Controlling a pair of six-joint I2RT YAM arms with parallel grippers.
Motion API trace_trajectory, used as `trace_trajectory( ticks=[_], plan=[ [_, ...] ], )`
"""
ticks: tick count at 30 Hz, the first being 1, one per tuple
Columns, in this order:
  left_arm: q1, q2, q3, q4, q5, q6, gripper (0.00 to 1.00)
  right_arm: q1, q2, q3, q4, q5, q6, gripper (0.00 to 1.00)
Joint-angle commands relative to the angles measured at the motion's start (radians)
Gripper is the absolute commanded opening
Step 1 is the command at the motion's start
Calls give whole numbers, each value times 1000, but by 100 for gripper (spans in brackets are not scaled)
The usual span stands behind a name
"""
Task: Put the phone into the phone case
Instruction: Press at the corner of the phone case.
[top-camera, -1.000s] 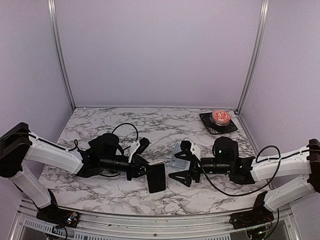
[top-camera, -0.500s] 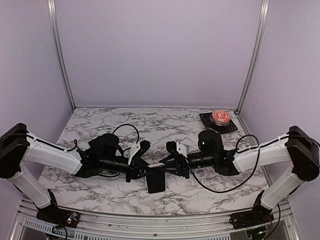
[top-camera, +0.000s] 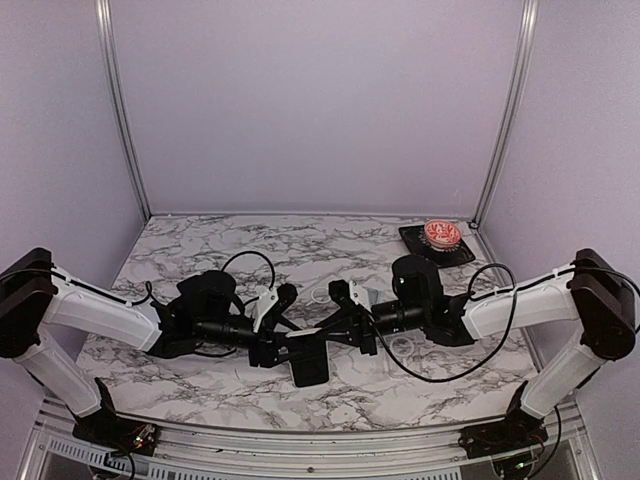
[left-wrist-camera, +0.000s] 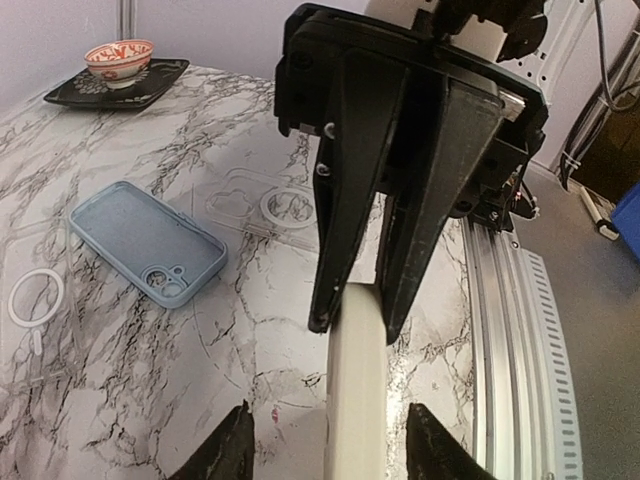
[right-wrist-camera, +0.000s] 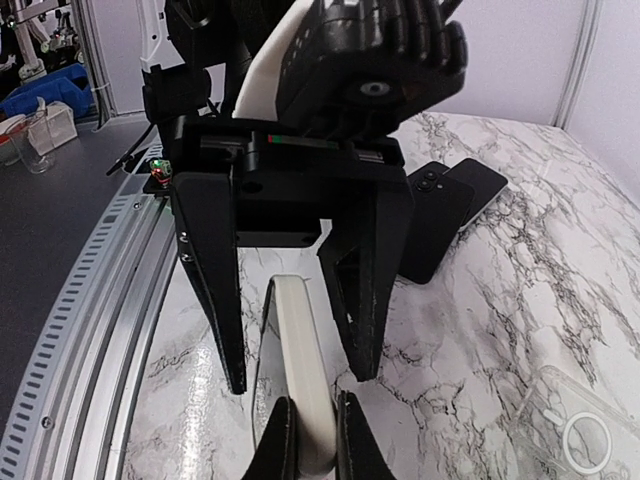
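The right claw (right-wrist-camera: 318, 440) is pinching the phone (left-wrist-camera: 355, 400), its two fingers pressing on either face of the cream-edged slab near the middle of the worktop (left-wrist-camera: 250, 340), close to the near rail. The left claw (left-wrist-camera: 332, 452) is facing it from the other side with its fingers spread. One is standing on each side of the phone, and a gap is showing between each finger and the phone. The phone is sitting edge-on between the two claws. Whether its lower edge is touching the marble cannot be told. The blue phone case (left-wrist-camera: 150, 240) is lying open side up on the worktop, well apart from the phone, with a clear case (left-wrist-camera: 262, 200) lying just beside it. A bowl (left-wrist-camera: 118, 58) is sitting on a black tray (left-wrist-camera: 165, 80) at the far corner.
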Motion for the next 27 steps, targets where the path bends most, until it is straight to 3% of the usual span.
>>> trace_trajectory(
  ticks=[1,3,5,6,10,13,18,24,27],
  plan=[
    [-6,-45,-57,33,-53,16,47,10,0,5,-49,4,-28,0],
    [-7,-50,-66,68,-36,6,31,10,0,-2,-42,0,-23,0],
    [-12,-40,-57,76,-10,4,4,11,1,0,-37,-4,-16,0],
    [-14,-34,-53,76,-6,3,0,10,1,0,-36,1,-8,5],
    [-17,-28,-57,77,-13,5,0,7,-1,-20,-43,0,20,46],
    [-17,-31,-64,77,-17,13,0,9,20,-66,-1,3,77,56],
    [-17,-27,-62,77,-9,13,0,22,84,-102,137,-16,168,49],
    [-20,-54,-61,76,-2,3,0,54,153,-77,199,2,166,14],
    [-21,-72,-62,75,0,-3,0,54,147,-82,200,4,138,2]
  ],
)
